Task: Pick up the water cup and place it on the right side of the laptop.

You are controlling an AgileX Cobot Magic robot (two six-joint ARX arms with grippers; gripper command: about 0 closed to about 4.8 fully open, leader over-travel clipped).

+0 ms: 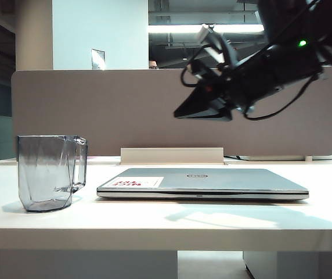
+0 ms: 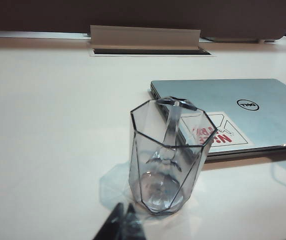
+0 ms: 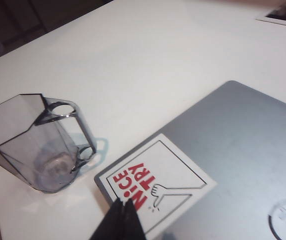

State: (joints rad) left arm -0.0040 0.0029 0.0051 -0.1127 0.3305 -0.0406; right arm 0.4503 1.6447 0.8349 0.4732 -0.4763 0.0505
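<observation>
The water cup (image 1: 50,171), smoky-grey, faceted and empty, stands upright at the table's left with its handle turned toward the laptop (image 1: 204,183). The laptop lies closed at the middle, a white sticker with red print (image 1: 138,182) on its lid. My right gripper (image 1: 177,114) hangs shut and empty in the air above the laptop, pointing down and left. In the right wrist view its tips (image 3: 123,202) are over the sticker corner, with the cup (image 3: 33,145) beyond. My left gripper (image 2: 124,209) is shut and empty, low, just short of the cup (image 2: 165,160); the laptop (image 2: 253,107) lies behind it.
A beige partition panel (image 1: 96,110) runs along the back of the white table (image 1: 154,224). A cable slot with a raised cover (image 1: 172,155) sits behind the laptop. Bare tabletop shows to the right of the laptop (image 1: 328,203).
</observation>
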